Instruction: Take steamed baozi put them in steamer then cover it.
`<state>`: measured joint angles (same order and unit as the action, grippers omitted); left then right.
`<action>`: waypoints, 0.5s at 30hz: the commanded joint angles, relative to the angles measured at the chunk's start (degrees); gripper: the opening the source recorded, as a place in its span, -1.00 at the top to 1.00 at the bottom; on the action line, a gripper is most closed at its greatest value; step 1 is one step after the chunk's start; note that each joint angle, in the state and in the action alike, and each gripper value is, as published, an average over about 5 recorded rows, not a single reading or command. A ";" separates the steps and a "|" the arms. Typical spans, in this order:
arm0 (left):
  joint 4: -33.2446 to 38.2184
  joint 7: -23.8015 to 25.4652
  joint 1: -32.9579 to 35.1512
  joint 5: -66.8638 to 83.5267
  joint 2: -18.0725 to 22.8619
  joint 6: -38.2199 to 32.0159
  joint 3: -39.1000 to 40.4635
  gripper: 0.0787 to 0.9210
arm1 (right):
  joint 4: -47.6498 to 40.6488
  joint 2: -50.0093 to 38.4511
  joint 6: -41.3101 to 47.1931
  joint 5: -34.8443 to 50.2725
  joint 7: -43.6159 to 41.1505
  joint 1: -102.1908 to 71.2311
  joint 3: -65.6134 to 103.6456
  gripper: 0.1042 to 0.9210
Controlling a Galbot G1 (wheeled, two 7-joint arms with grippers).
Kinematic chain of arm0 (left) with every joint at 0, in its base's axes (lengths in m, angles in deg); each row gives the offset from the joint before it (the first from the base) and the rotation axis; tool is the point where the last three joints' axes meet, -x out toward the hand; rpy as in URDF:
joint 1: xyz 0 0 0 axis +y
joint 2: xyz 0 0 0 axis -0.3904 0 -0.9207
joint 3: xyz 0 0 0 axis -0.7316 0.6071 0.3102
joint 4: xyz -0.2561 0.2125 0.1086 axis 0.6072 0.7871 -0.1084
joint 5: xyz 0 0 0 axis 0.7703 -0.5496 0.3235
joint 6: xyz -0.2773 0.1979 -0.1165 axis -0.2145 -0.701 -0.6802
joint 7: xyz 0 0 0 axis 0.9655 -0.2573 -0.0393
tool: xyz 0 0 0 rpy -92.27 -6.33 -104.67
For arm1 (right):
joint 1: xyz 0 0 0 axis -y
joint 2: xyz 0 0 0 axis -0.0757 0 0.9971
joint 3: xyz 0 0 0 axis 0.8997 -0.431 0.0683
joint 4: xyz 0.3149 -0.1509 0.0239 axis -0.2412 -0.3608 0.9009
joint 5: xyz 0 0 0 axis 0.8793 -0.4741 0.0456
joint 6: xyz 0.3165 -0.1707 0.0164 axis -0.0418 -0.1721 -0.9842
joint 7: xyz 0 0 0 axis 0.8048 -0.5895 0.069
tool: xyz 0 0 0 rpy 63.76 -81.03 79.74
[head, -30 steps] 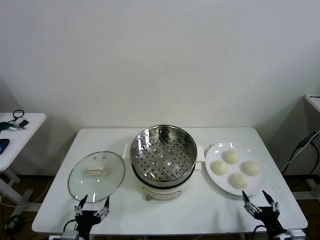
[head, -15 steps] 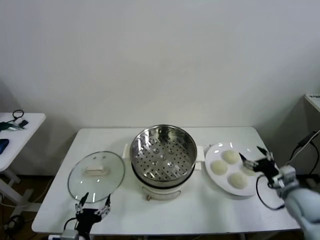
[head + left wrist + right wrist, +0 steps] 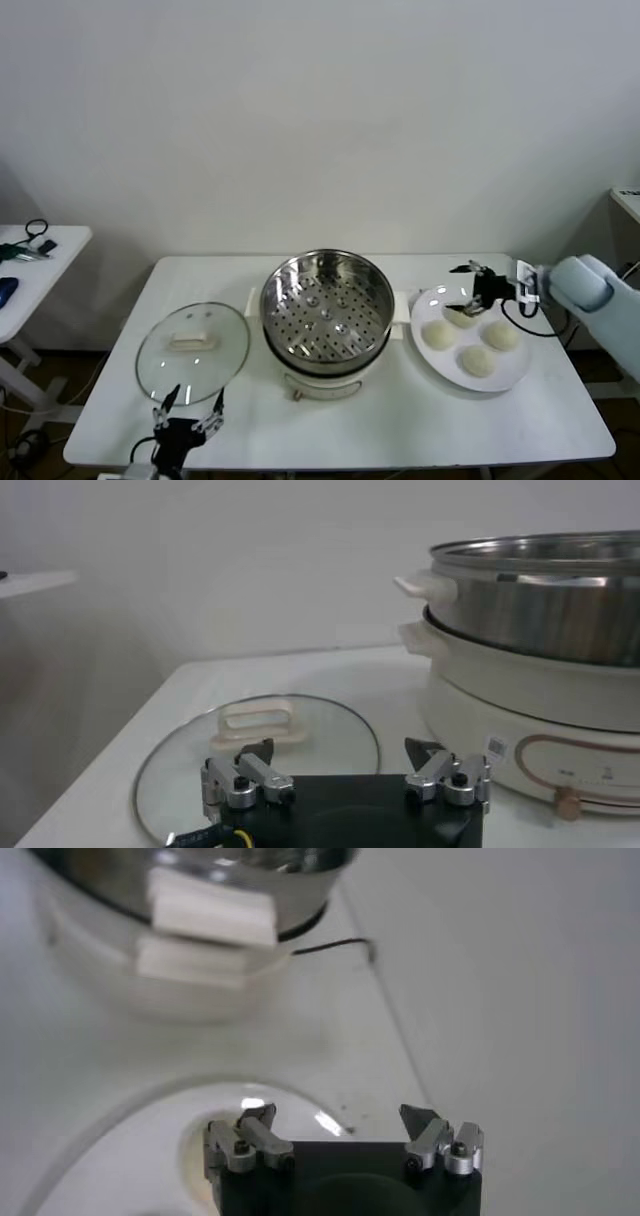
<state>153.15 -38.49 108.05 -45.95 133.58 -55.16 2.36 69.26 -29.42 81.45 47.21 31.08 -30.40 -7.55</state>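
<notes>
Four steamed baozi (image 3: 470, 337) on a white plate (image 3: 517, 371) at the tabletop's (image 3: 400, 420) right, right gripper (image 3: 468, 288) over the rear bun, jaws wide open and empty, steamer (image 3: 326, 318) uncovered at centre, cover (image 3: 192, 345) flat on its left, left gripper (image 3: 187, 415) parked at the near edge, jaws spread.

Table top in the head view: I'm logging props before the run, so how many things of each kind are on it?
Buns: 4
Plate: 1
Steamer pot: 1
Glass lid: 1
Total: 7
</notes>
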 commanded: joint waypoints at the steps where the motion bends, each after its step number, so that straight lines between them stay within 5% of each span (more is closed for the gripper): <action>1: 0.04 0.04 -0.07 0.17 -0.21 -0.46 -0.26 -0.77 | -13.84 8.29 -1.82 0.23 -10.94 27.49 -38.42 -0.76; 15: -0.43 -0.03 0.07 0.20 0.47 -0.95 -0.60 -0.77 | -25.37 16.00 -0.10 -6.10 -6.22 9.13 -23.72 -0.76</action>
<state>152.98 -38.50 108.08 -45.66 133.87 -55.89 1.78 52.45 -18.26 81.41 43.70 25.56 -18.68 -30.02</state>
